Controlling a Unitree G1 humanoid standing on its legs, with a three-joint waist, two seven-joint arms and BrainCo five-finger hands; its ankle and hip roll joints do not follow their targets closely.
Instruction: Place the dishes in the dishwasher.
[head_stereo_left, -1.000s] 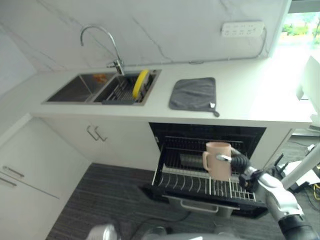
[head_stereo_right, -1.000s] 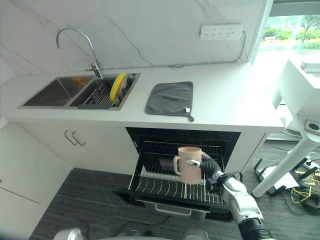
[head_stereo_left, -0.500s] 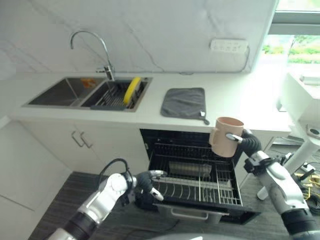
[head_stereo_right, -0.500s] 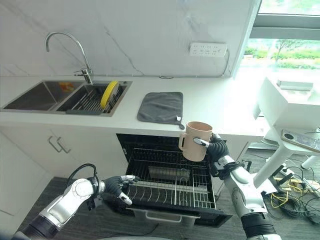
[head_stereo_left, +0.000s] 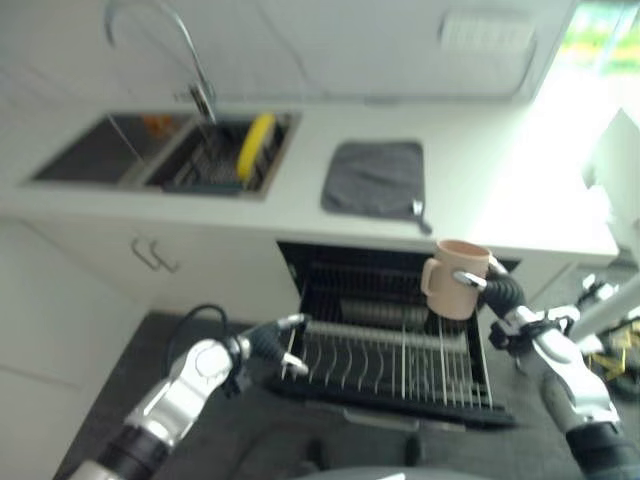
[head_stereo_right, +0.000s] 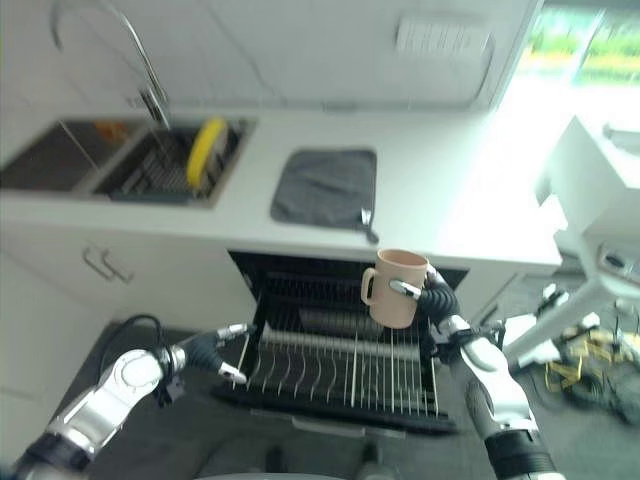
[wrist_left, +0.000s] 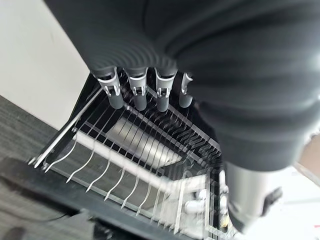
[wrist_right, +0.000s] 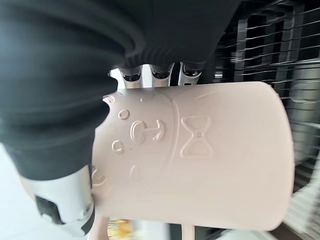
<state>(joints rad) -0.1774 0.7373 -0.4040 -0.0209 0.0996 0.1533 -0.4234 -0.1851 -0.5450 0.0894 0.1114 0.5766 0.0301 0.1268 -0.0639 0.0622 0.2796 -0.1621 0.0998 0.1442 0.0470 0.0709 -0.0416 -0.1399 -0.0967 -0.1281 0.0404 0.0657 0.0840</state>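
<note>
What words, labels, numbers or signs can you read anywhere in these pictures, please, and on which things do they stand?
No readable words or numbers.
Pale pink plastic mug, held in the right hand: embossed shapes, a bow and small circles, but no letters.
White socket strip on the wall: any markings too blurred to read.

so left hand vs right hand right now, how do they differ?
Grip: the right hand is curled round the pink mug; the left hand holds nothing, its fingers straight.
Place: the left hand is low at the left front corner of the pulled-out dishwasher rack; the right hand is higher, holding the mug upright above the rack's right side.
Shared: both are out over the open dishwasher.
</note>
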